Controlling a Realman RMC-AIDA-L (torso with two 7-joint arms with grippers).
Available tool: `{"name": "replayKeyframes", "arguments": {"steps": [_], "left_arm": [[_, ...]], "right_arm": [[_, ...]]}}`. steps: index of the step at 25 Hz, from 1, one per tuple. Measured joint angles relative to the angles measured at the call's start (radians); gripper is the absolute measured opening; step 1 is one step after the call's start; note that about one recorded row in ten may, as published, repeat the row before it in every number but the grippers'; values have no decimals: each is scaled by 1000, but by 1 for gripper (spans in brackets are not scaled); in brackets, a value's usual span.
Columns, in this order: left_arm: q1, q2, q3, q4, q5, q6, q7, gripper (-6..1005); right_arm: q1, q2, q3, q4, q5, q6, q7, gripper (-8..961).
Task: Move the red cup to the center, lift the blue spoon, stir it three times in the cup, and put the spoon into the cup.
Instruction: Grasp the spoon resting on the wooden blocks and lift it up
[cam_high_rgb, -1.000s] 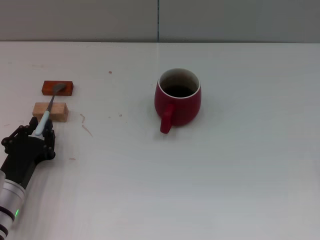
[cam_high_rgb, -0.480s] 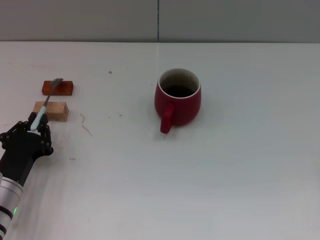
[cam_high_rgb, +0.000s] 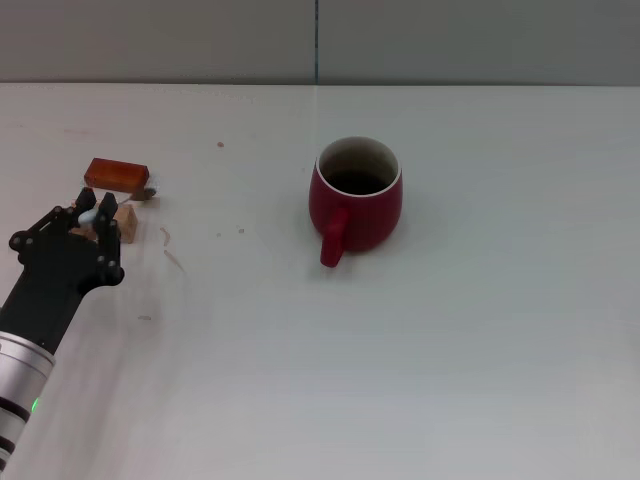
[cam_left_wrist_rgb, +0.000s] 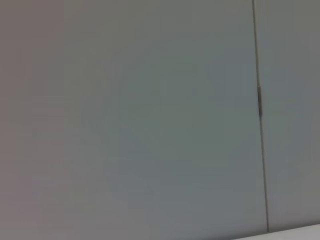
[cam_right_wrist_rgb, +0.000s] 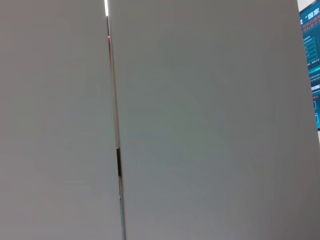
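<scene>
While left claw (cam_high_rgb: 92, 212) grips blue spoon (cam_high_rgb: 90, 217) at table (cam_high_rgb: 450, 350) left side, over pale wooden block (cam_high_rgb: 124, 222), red cup (cam_high_rgb: 356, 195) stands at center, well apart.

White desk (cam_high_rgb: 480, 380) in front of me, a few faint scuffs near its left edge. Grey panel wall (cam_high_rgb: 160, 40) runs along the desk's far edge, one thin vertical seam (cam_high_rgb: 317, 40). My wrist views: same grey panels; a blue poster edge (cam_right_wrist_rgb: 311, 60) shows.
</scene>
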Motion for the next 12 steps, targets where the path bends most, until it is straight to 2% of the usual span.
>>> {"name": "replayKeyframes", "arguments": {"steps": [1, 12], "left_arm": [[-5, 10, -2, -12, 3, -9, 0, 176], [-10, 7, -3, -4, 3, -12, 0, 164]], "right_arm": [[0, 0, 0, 0, 0, 0, 0, 777], [2, 0, -1, 0, 0, 0, 1, 777]]}}
